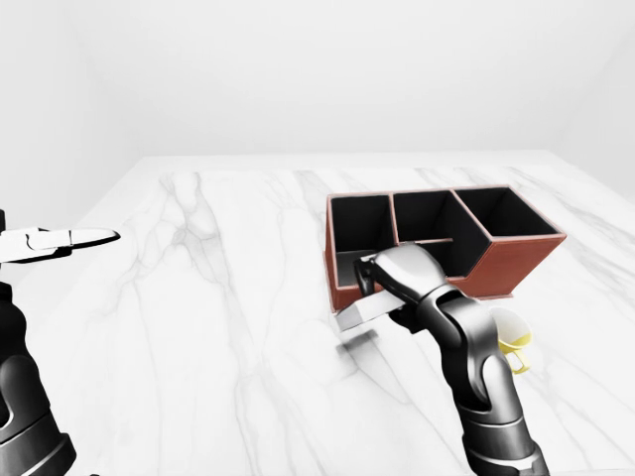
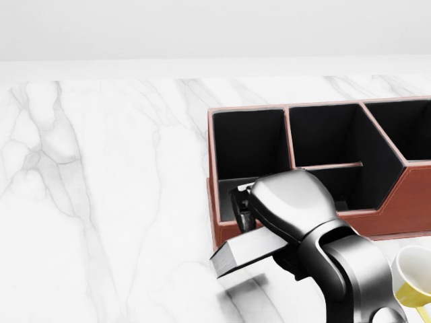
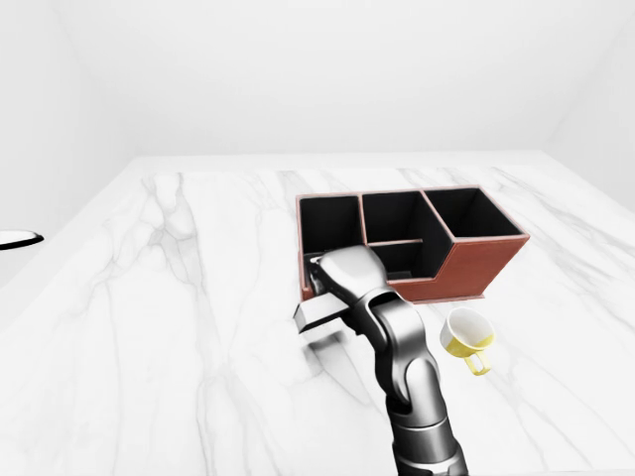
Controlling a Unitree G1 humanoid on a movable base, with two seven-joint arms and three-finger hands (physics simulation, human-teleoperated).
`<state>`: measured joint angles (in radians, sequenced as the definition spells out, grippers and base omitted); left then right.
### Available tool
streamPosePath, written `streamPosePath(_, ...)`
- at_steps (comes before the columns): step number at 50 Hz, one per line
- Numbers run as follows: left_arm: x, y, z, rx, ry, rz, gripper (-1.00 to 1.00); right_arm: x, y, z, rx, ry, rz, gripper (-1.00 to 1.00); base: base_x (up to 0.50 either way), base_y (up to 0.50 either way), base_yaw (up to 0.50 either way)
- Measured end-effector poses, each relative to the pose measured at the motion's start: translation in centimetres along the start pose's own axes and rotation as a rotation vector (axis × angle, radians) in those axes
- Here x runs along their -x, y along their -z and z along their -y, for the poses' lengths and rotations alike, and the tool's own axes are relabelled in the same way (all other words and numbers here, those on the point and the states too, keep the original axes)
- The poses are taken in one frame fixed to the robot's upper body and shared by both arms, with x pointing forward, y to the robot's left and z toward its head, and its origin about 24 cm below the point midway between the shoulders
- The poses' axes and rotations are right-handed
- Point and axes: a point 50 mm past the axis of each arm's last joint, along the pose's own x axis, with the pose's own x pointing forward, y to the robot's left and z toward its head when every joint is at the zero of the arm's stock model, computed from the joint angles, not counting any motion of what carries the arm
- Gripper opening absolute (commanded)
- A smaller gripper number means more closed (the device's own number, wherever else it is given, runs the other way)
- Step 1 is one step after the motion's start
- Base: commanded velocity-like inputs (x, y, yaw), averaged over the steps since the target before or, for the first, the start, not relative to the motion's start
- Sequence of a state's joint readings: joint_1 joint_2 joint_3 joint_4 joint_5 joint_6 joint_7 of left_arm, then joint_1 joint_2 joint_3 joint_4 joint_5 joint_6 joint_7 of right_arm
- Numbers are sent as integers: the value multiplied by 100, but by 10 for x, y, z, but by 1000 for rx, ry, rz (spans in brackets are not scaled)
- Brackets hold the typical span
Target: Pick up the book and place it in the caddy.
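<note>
Right hand (image 2: pixel 269 215) gripping grey book (image 2: pixel 244 250) clear of marble table (image 2: pixel 101 202), beside brown caddy (image 2: pixel 377 219)

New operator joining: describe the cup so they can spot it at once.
On the white marble table, find the brown caddy with black compartments. Just below its right end in the right-eye view sits the cup, right of the right robot hand. It alone is small, round, yellow outside and white inside.
</note>
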<state>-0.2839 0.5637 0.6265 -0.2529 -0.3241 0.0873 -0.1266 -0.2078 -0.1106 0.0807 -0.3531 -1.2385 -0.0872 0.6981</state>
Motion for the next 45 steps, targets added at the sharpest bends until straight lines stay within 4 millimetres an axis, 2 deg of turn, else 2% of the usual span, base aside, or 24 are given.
streamPosePath(14,0,-1,0,0,0,3,100,11,3,54,14,218,60,-100,0,0,0)
streamPosePath(25,-1,-1,0,2,0,4,100,13,10,94,57,333,85,-100,0,0,0)
streamPosePath(35,-1,0,0,2,-1,-1,100,5,23,118,101,355,52,-100,0,0,0)
streamPosePath(45,-1,0,0,2,-1,0,100,-6,40,134,155,332,-40,-100,0,0,0)
